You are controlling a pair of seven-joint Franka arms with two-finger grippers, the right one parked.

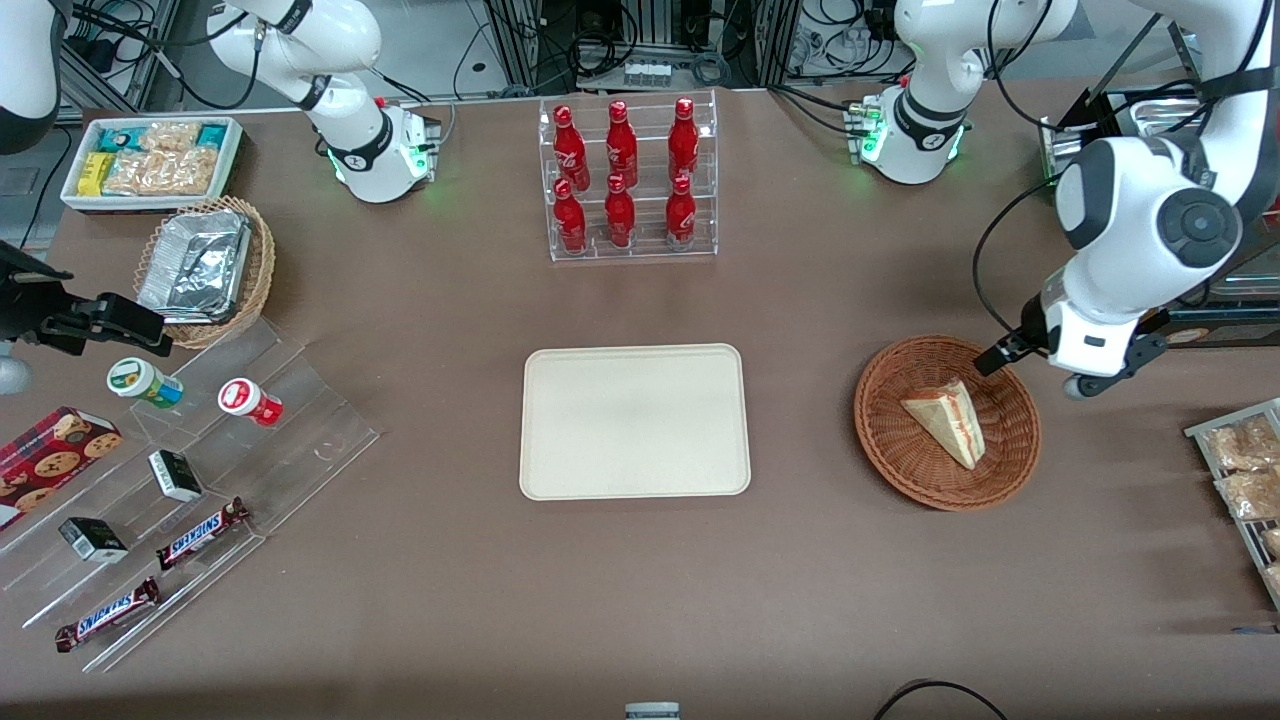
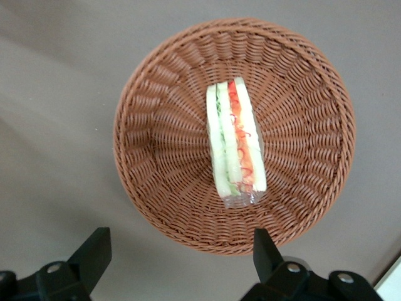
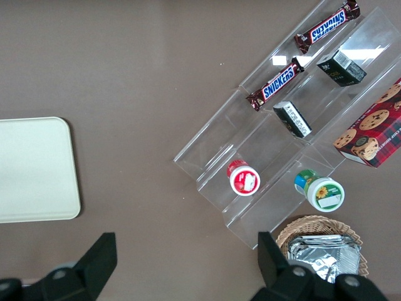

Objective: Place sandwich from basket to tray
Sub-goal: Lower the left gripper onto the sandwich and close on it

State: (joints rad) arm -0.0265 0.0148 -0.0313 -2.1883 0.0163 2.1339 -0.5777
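Jaws: spread wide, holding nothing; gripper (image 2: 178, 257) hangs above the basket (image 2: 301, 188) rim.
Left wrist view: sandwich (image 2: 236, 143) lies at the basket's middle, filling edge up, clear of both fingertips (image 2: 94, 251), woven floor bare around it.
Front view: gripper (image 1: 1085, 375) over the basket's (image 1: 900, 450) edge toward the working arm's end; sandwich (image 1: 948, 422) inside; tray (image 1: 634, 421) bare, apart from the basket, open table (image 1: 800, 560) between.

Left arm: elbow bent, forearm reaching down toward the front camera, wrist pointing downward. Tool (image 2: 178, 254): raised clear of the surface, dark fingers (image 2: 94, 254) spread wide apart, nothing held between them.
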